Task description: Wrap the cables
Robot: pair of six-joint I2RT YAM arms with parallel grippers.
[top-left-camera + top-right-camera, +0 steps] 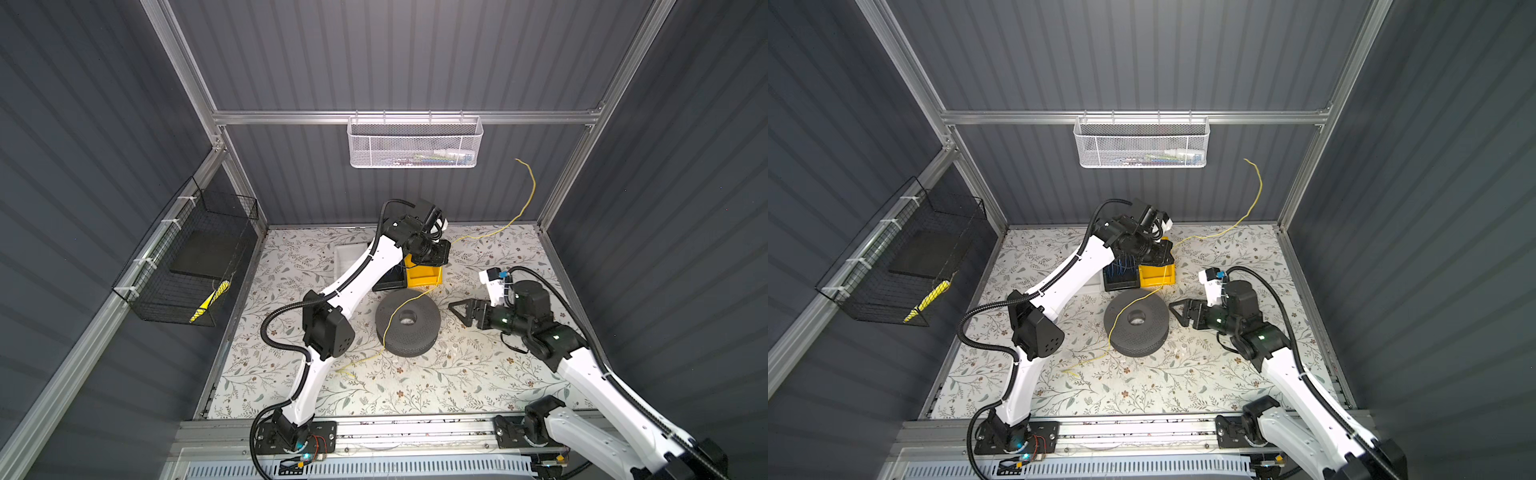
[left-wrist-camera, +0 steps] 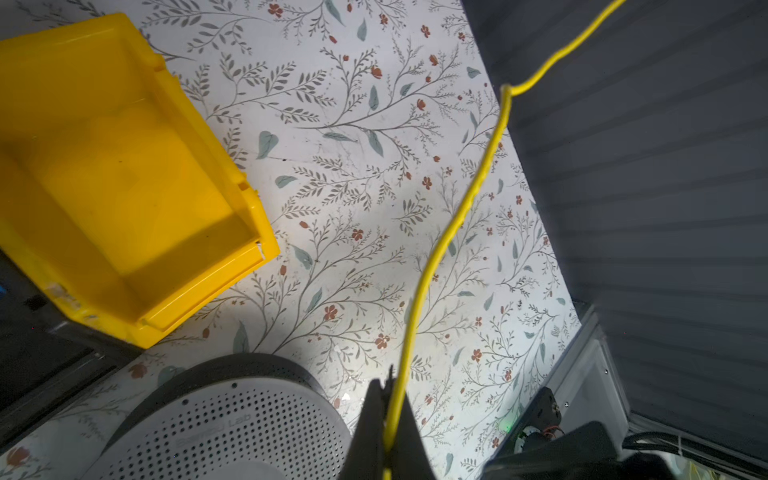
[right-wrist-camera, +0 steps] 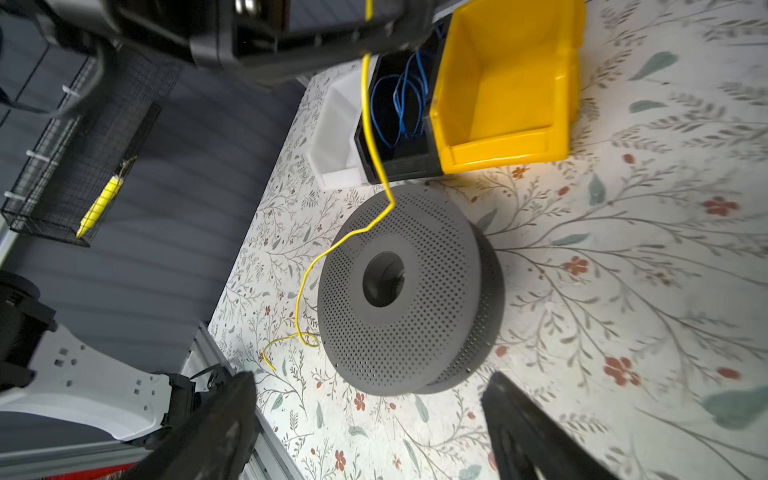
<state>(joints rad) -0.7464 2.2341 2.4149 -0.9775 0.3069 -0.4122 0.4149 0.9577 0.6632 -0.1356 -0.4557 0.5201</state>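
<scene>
The cable (image 1: 533,189) is a thin yellow wire. One end stands up against the back wall, and from there it drops to my left gripper (image 1: 444,249), which is shut on it above the bins. In the left wrist view the cable (image 2: 457,220) runs straight between the closed fingertips of the left gripper (image 2: 388,386). Below the grip the cable (image 3: 367,116) hangs onto the grey perforated spool (image 1: 424,332), crosses its top and trails off onto the table. My right gripper (image 1: 457,311) is open just right of the spool (image 3: 436,291), holding nothing.
A yellow bin (image 1: 424,276), a black bin of blue wires (image 1: 1119,274) and a white tray (image 1: 347,257) stand behind the spool. A black wire basket (image 1: 187,266) hangs on the left wall and a white mesh basket (image 1: 413,145) on the back rail.
</scene>
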